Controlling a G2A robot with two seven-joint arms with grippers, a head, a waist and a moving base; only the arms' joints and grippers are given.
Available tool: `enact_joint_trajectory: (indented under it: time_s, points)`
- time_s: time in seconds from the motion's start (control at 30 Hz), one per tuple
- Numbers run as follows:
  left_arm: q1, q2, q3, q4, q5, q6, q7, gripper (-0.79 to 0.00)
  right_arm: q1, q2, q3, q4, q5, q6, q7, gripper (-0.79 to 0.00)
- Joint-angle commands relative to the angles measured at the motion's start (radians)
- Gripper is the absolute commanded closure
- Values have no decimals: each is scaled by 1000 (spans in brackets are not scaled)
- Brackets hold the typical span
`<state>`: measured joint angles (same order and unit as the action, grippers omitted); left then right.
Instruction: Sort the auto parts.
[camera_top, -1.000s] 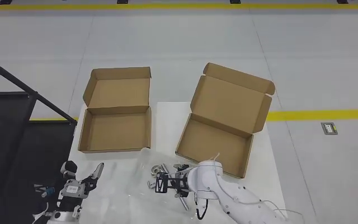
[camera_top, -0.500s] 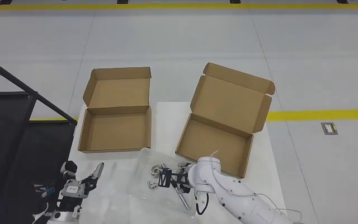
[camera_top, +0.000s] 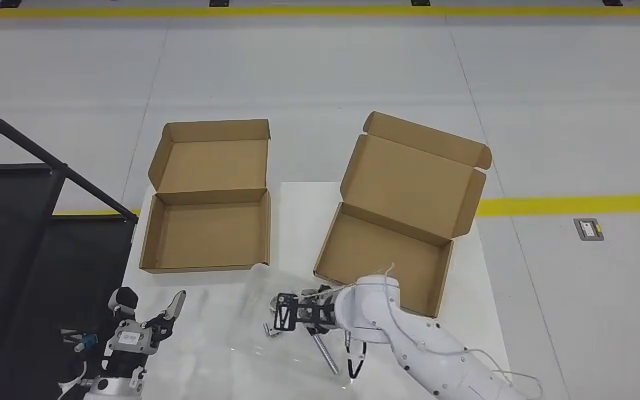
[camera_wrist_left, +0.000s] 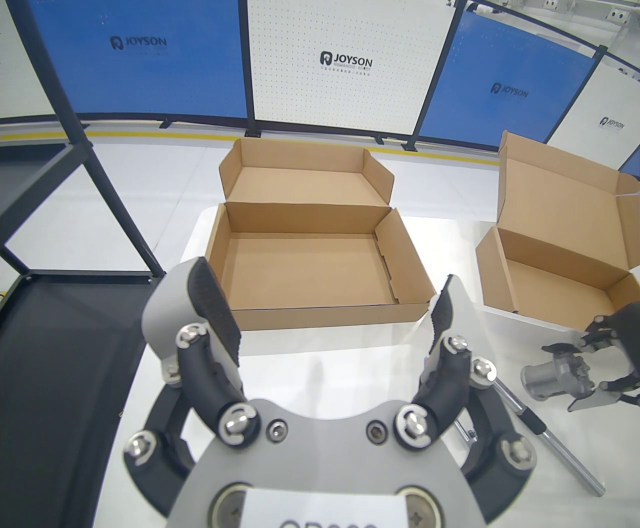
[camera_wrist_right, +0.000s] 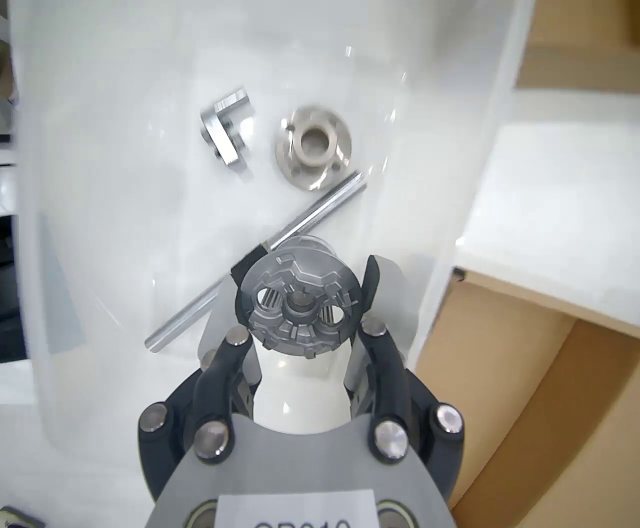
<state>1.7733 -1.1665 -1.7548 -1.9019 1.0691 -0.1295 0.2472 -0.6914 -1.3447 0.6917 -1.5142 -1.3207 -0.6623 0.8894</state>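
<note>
Surface: a white table (camera_top: 295, 225) on a pale floor with yellow lines (camera_top: 560, 206); a black rack (camera_top: 40, 250) stands at its left.
Background: blue and white pegboard panels (camera_wrist_left: 340, 60) beyond the far edge of the table, each with a small logo and a line of print.
Labels: a white sticker (camera_wrist_right: 295, 510) sits on the base of each wrist, its dark characters cut off by the frame edge.
Boxes: two open cardboard boxes on the far half, the left box (camera_top: 205, 235) square to the table, the right box (camera_top: 385, 260) turned at an angle; both show bare floors.
Right gripper (camera_wrist_right: 306, 275): near the table's front edge, just beside the right box's near-left corner, its fingers clamped on a round grey hub (camera_wrist_right: 300, 305).
Hub, by view: the right wrist view faces its toothed end with a centre bore and rollers; the left wrist view shows its cylindrical side (camera_wrist_left: 555, 377), low over the table. It is held clear of the surface.
Loose parts: a metal rod (camera_wrist_right: 320, 205) lies just beyond the hub; past it lie a round flange (camera_wrist_right: 312, 147) and a small bracket (camera_wrist_right: 225, 132), all in a clear plastic bin (camera_wrist_right: 100, 200).
Left gripper (camera_wrist_left: 325, 282): at the near left corner, fingers spread wide with nothing between them, well apart from the parts.
</note>
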Motion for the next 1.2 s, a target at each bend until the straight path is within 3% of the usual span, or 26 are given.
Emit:
enact_joint_trajectory:
  time_s: [0.0,0.1,0.23,0.33,0.73,0.93,1.17]
  points:
    - [0,0,0,0,0,0,0,-785,-24,18,52,-100,-16,-12,2,0]
    - [0,0,0,0,0,0,0,-785,-64,45,151,-255,-43,-13,38,0]
    - [0,0,0,0,0,0,0,-785,-62,58,226,-343,-101,30,101,0]
    - [0,0,0,0,0,0,0,-785,-42,56,259,-330,-89,75,80,0]
    - [0,0,0,0,0,0,0,-785,-48,56,258,-323,-92,83,74,0]
    - [0,0,0,0,0,0,0,-785,25,25,235,-107,-47,290,48,0]
    - [0,0,0,0,0,0,0,-785,200,-36,133,275,1,384,64,0]
